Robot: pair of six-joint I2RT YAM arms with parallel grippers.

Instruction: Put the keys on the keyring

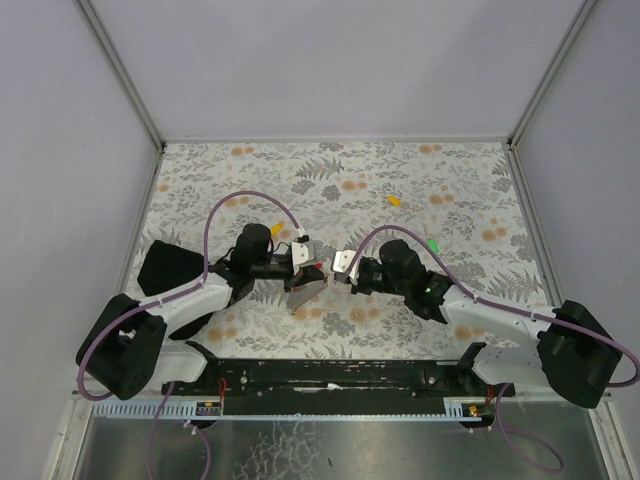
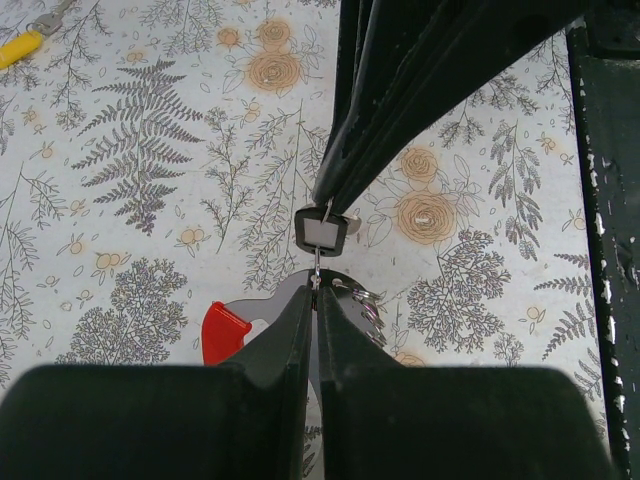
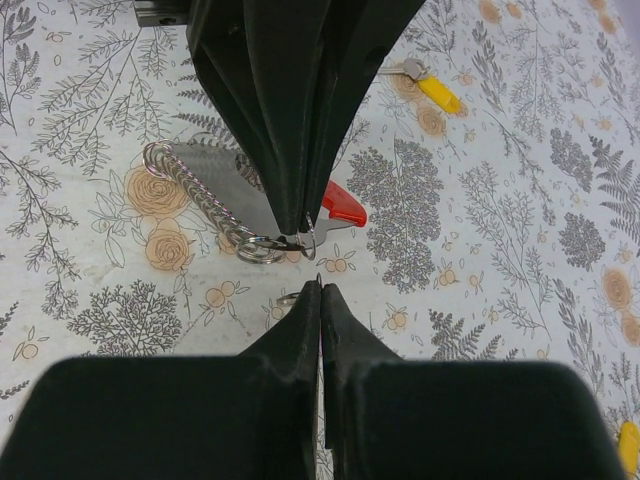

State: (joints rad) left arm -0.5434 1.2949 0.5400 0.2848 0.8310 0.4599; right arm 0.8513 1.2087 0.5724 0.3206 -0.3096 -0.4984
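Observation:
My left gripper [image 1: 316, 272] [image 2: 316, 292] is shut on a thin wire ring of the keyring [image 2: 262, 312], a grey fan-shaped plate with a red end [image 2: 224, 333] hanging just above the table. The plate carries a row of small rings [image 3: 200, 195]. My right gripper [image 1: 338, 272] [image 3: 321, 288] faces it tip to tip and is shut on a small square metal tab, which sits right above the held ring. Loose keys lie on the table: a yellow one [image 1: 394, 200], a green one [image 1: 433, 245] and an orange one [image 1: 277, 228].
The floral tablecloth [image 1: 450, 170] is bounded by grey walls at the back and sides. A black object [image 1: 168, 268] lies by the left arm. A black rail [image 1: 330, 375] runs along the near edge.

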